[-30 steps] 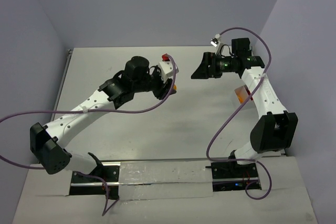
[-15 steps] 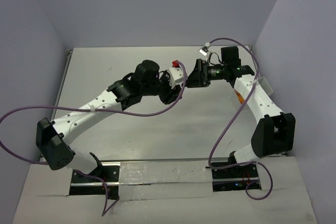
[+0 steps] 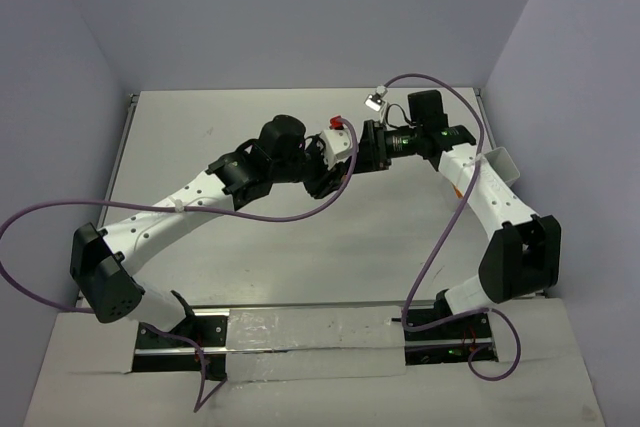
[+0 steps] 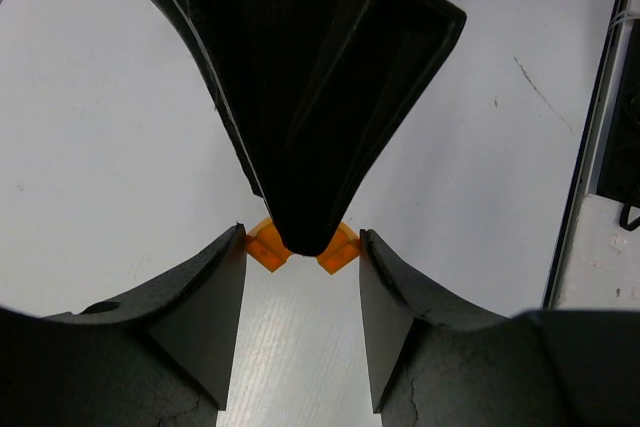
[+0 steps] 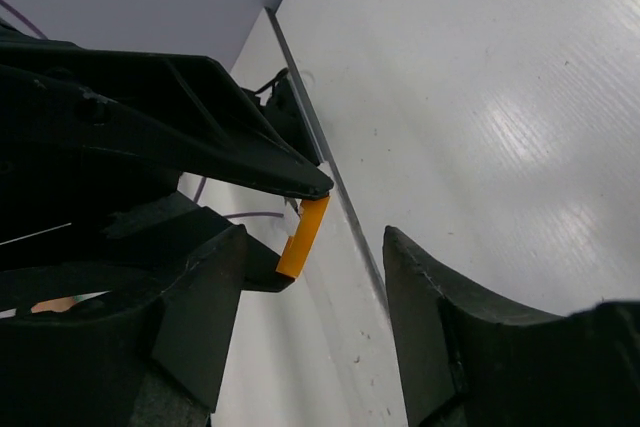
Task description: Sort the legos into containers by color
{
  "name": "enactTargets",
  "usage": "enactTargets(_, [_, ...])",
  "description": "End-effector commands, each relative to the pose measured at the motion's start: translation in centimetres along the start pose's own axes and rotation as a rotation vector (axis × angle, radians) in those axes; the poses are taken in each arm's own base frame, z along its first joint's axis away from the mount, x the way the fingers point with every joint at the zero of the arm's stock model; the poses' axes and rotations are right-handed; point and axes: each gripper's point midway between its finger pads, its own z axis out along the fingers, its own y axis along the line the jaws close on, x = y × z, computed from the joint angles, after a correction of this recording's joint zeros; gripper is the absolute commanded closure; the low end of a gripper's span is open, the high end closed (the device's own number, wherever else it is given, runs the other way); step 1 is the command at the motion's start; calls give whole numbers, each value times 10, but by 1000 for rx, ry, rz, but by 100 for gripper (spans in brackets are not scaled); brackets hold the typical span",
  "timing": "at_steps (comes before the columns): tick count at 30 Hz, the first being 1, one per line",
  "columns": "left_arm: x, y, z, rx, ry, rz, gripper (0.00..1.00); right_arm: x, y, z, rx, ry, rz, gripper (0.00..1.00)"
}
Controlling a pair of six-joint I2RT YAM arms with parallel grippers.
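My left gripper (image 4: 302, 243) is shut on a small orange lego (image 4: 262, 248), pinched between its two fingertips above the white table. My right gripper (image 5: 315, 239) is open and faces the left one, tip to tip. One of its black fingers (image 4: 310, 97) crosses in front of the lego and hides its middle. In the right wrist view the orange lego (image 5: 303, 237) shows edge-on between the left gripper's fingers. In the top view both grippers meet at the table's centre back, left gripper (image 3: 333, 171), right gripper (image 3: 360, 152). A white translucent container (image 3: 500, 161) stands at the right, partly behind the right arm.
Purple cables (image 3: 290, 215) loop off both arms, one ending in a red cap (image 3: 338, 122). A metal rail (image 3: 300, 332) runs along the near edge between the arm bases. Grey walls close in the table (image 3: 200, 127) at the back and sides.
The left gripper has moved right with the orange lego. The right arm has swung left until its open gripper meets the left one, uncovering the white container.
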Motion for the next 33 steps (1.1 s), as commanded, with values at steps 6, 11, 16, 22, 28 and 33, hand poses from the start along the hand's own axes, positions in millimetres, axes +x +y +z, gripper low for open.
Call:
enactTargets(6, [-25, 6, -3, -33, -54, 28, 73, -3, 12, 8, -43, 41, -44, 54])
enactTargets(11, [-22, 13, -1, -70, -48, 28, 73, 0, 17, 9, -85, 58, -40, 74])
enactTargets(16, [-13, 29, 1, -154, 1, 11, 36, 0, 21, 7, -87, 58, -54, 100])
enactTargets(22, [3, 50, -20, -179, 15, -41, 1, -3, 9, -4, 21, 31, -108, 100])
enactTargets(28, [27, 82, -69, -183, 6, -195, 1, -8, -35, -41, 249, 9, -124, 100])
enactTargets(33, [51, 94, -90, -235, 38, -266, 1, -15, -89, -90, 570, 17, -200, 100])
